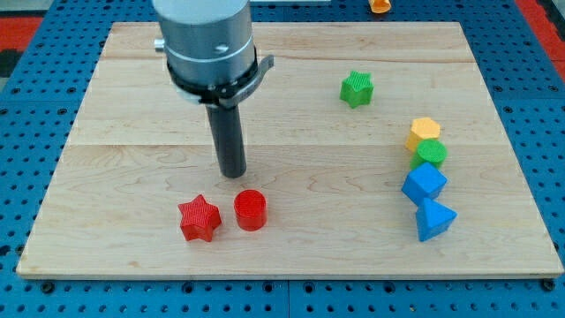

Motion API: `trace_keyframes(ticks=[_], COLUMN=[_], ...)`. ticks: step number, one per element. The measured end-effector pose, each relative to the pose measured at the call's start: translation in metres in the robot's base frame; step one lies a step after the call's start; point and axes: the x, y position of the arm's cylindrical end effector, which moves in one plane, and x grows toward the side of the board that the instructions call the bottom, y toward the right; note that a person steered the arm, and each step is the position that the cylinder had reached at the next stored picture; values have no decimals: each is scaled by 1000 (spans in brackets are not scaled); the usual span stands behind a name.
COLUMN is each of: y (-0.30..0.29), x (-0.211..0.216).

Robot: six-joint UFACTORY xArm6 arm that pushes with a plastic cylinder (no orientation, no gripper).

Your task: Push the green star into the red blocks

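Resting on a pale wooden board (pixel 132 106), blue pegboard (pixel 35 35) around, my dark rod visible.

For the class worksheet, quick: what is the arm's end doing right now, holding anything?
My tip: a bare rod, holding nothing, touching no block, just above the red cylinder and red star; green star far off.

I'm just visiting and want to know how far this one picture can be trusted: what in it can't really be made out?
- Arm: cut off by the view's top edge; only its grey lower housing and dark rod show.
- Orange object: cut by the top edge, shape unclear.
- Green block: partly hidden behind the blue cube; shape uncertain.
- My tip: whether it touches the board cannot be told.
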Motion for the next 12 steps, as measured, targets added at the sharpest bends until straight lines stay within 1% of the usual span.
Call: trace_keyframes(ticks=[1, 2, 3, 4, 6, 7, 8, 9, 10, 11, 12], y=[42, 97, 138, 190, 273, 226, 155, 106, 161, 143, 76], x=[-24, -39, -45, -68, -104, -134, -99, -91, -109, -145, -141])
